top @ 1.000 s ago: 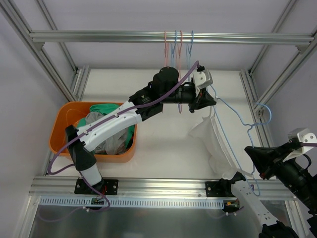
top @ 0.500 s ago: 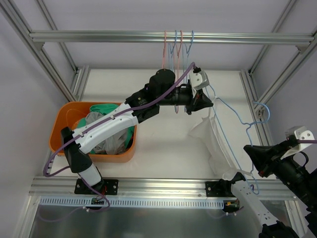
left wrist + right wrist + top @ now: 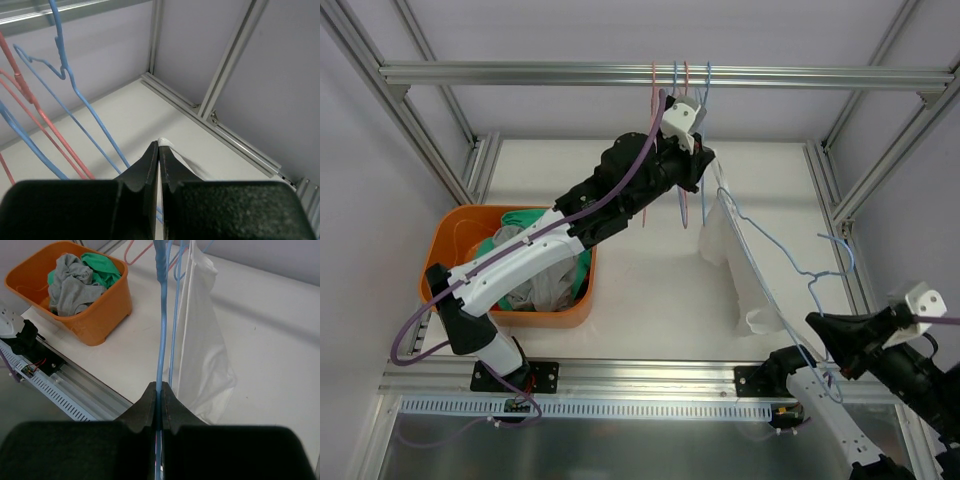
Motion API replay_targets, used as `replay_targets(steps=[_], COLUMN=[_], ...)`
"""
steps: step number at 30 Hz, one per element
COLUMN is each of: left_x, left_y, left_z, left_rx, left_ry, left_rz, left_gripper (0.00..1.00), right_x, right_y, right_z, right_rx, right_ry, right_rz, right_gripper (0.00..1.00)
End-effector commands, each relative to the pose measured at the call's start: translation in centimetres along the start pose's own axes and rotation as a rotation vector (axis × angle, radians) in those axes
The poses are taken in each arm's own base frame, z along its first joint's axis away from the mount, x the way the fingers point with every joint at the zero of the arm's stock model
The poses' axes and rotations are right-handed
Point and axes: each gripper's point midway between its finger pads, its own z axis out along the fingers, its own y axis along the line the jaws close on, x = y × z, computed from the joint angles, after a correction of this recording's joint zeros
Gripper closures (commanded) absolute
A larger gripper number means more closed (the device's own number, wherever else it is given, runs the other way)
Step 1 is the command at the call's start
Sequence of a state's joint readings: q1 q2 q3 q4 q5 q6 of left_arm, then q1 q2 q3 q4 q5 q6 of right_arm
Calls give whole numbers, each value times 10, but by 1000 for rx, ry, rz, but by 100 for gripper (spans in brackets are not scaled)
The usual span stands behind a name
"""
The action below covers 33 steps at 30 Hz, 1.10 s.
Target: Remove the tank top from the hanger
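Observation:
The white tank top (image 3: 728, 245) hangs as a long fold above the table, its top edge pinched in my left gripper (image 3: 708, 158), which is shut on it near the rail. In the left wrist view only a white bit of the tank top (image 3: 166, 143) shows at the tips of that gripper (image 3: 160, 146). The blue hanger (image 3: 810, 277) slants from the garment toward the right front, where my right gripper (image 3: 817, 327) is shut on its wire. The right wrist view shows the hanger (image 3: 161, 315) running up out of that gripper (image 3: 160, 388), with the tank top (image 3: 202, 340) draped beside it.
An orange bin (image 3: 510, 312) of grey and green clothes sits at the left (image 3: 107, 310). Pink and blue hangers (image 3: 680, 85) hang from the overhead rail (image 3: 570, 73), close to my left gripper; they show as two pink hangers (image 3: 35, 107) and two blue hangers (image 3: 75, 90). Aluminium posts frame the right side.
My left gripper has risen and moved back-left toward the rail, pulling the tank top's top edge along the hanger. The right gripper with the hanger has dropped slightly toward the front.

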<state>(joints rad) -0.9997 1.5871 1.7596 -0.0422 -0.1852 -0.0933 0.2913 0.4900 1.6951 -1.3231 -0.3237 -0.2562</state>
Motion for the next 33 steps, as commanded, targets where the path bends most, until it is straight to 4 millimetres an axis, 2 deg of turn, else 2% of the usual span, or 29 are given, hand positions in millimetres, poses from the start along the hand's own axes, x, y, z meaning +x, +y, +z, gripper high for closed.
replay_targets(steps=[1,2,4,5,6,7,8,9,10,11,12,13,14,16,17,18,19,20,22,23,25,26,28,29,30,31,32,33], left_x=[-32,-29,-28,-24,-22,-20,-17,-14,-8,2,2,5,26,43,63,74,88,111,138,163,187,201,215,226,233,237,246,249], left_y=[5,-14,-34,-47,-71,-83,-95,-114,-121,-127,-134,-145,-149,-164,-167,-171,-175,-172,-164,-151,-137,-128,-120,-118,-113,-113,-111,-115], left_z=[-7,-8,-12,-15,-26,-32,-38,-53,-61,-66,-73,-92,-99,-121,-125,-130,-131,-127,-115,-99,-86,-79,-73,-74,-71,-73,-76,-79], left_rx=[-41,64,183,258,409,487,564,699,756,806,861,963,1010,1143,1173,1198,1209,1171,1062,921,799,721,639,615,563,552,538,527], left_ry=[-68,-52,-39,-24,-8,0,3,20,40,56,43,49,97,134,188,220,263,316,361,392,432,452,483,513,526,538,565,572], left_rz=[-61,-54,-46,-40,-32,-28,-26,-23,-28,-42,-43,-41,-64,-66,-84,-97,-118,-144,-162,-167,-181,-182,-202,-204,-196,-182,-171,-152], left_gripper=[100,100,100,100,100,100,100,100,100,100,100,100,100,100,100,100,100,100,100,100,100,100,100,100,100,100,99,96], right_x=[-18,-27,-36,-49,-47,-51,-67,-61,-67,-91,-96,-91,-119,-132,-143,-145,-146,-154,-159,-155,-145,-128,-104,-56,-57,-41,-6,-7], right_y=[13,7,0,-10,-19,-25,-33,-42,-43,-45,-42,-47,-39,-28,-27,-28,-33,-29,-31,-39,-53,-60,-74,-82,-74,-68,-72,-70], right_z=[-20,-24,-26,-34,-28,-27,-40,-23,-22,-31,-40,-17,-33,-41,-43,-44,-30,-41,-23,-9,14,35,44,68,52,54,62,51], right_rx=[-51,-15,37,104,141,175,230,253,247,257,242,231,189,117,91,90,95,92,131,156,208,225,290,304,295,258,271,286], right_ry=[-128,-178,-238,-325,-333,-370,-500,-499,-555,-701,-786,-792,-964,-1128,-1273,-1336,-1358,-1422,-1370,-1307,-1172,-1017,-848,-594,-552,-462,-285,-263], right_rz=[-67,-71,-66,-58,-39,-27,2,24,29,44,39,44,11,-28,-57,-81,-89,-126,-219,-210,-187,-174,-103,-69,-77,-80,-24,-4], right_gripper=[100,100,100,100,100,100,100,100,100,100,100,100,100,100,100,100,100,100,100,100,100,100,100,100,100,100,100,100])
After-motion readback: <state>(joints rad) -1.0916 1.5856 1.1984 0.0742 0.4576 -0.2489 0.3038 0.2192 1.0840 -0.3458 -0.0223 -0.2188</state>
